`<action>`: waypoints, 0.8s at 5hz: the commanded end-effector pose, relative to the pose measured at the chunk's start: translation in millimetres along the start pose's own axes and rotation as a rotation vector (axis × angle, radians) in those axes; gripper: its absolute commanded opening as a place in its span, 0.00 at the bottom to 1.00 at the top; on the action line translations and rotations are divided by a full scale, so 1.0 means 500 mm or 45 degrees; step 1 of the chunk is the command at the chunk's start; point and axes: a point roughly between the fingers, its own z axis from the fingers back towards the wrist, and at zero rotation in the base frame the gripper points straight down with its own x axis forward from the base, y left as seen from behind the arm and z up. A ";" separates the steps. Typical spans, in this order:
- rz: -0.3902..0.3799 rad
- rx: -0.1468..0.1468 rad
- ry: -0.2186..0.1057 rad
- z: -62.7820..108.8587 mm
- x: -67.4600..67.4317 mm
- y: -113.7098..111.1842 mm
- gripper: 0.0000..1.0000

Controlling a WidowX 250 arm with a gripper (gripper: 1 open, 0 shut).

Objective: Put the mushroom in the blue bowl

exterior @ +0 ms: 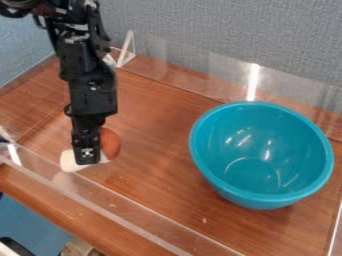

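Note:
The mushroom (pixel 111 146) lies on the wooden table near its left front, its reddish-orange cap showing to the right of the fingers and its cream stem (pixel 70 160) to the left. My gripper (pixel 88 152) points straight down and is shut on the mushroom, with the black fingers covering its middle. The blue bowl (pixel 261 154) stands on the table at the right, a good way from the gripper, and is empty.
A clear plastic wall (pixel 241 78) rims the wooden table (pixel 160 120) at the back and sides. The table's front edge (pixel 80 215) runs close below the gripper. A small white stand (pixel 126 50) sits at the back left behind the arm.

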 end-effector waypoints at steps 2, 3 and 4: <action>-0.034 0.064 -0.038 0.033 0.014 -0.015 0.00; -0.049 0.070 -0.046 0.039 0.020 -0.023 0.00; -0.064 0.074 -0.050 0.042 0.026 -0.029 0.00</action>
